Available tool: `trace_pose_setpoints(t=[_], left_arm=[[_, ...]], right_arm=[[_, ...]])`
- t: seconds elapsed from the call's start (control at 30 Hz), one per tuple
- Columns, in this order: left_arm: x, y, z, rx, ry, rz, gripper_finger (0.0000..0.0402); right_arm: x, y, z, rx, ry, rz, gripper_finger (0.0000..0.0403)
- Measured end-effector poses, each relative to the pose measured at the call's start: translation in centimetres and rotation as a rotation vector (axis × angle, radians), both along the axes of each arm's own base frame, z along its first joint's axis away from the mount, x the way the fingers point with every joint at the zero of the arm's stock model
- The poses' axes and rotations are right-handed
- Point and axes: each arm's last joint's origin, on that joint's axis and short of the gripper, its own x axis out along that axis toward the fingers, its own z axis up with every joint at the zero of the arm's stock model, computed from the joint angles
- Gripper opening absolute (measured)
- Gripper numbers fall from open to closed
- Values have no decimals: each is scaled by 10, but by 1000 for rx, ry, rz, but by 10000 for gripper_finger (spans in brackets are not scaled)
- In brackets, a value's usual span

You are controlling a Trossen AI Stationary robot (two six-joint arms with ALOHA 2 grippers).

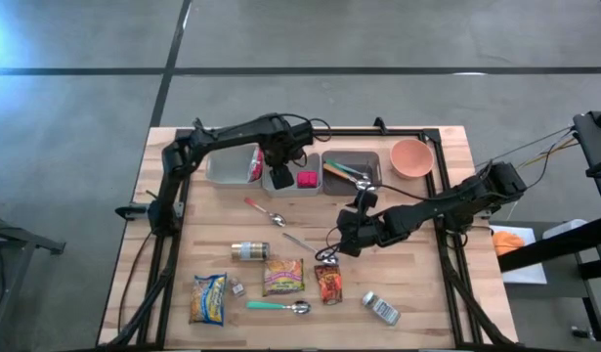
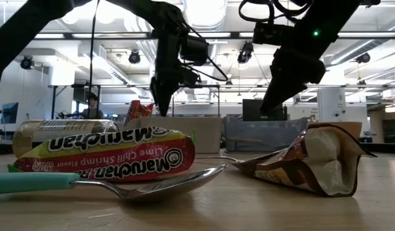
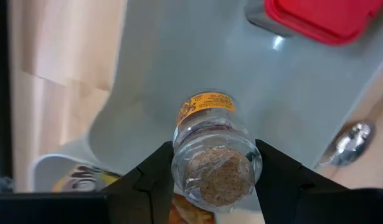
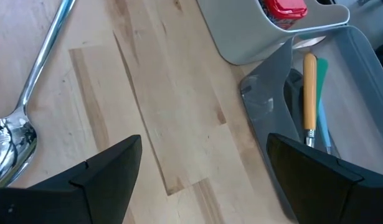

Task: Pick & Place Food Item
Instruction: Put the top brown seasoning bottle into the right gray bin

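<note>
Gripping left tool [image 3: 217, 180]; clear, yellow-labelled spice jar [image 3: 213, 155]

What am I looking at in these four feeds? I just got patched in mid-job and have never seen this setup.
Two dark robot arms work at a wooden table. One camera looks straight down, one sits at table height, and each wrist carries its own.

The left gripper is over the grey bin at the table's far edge, shut on a small clear jar with brownish contents. A red-lidded item lies in the same bin.

The right gripper hangs open near the table's middle, holding nothing.

Loose on the table: ramen packets, a torn snack bag, spoons and jars. A darker tray holds utensils, next to an orange bowl.
</note>
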Motion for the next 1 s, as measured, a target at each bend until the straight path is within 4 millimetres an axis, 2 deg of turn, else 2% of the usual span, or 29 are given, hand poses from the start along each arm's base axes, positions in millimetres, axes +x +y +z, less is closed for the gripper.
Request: trace_pose_setpoints(t=[0.27,0.8,1.0], left_arm=[[-6,-16,-27,-65,87,-93,171],[-8,-20,-51,-119,50,-172,171],[-9,-21,-54,-118,48,-186,171]], right_arm=[[1,0,0,5,-11,2,343],[1,1,0,10,-14,3,343],[1,1,0,10,-14,3,343]])
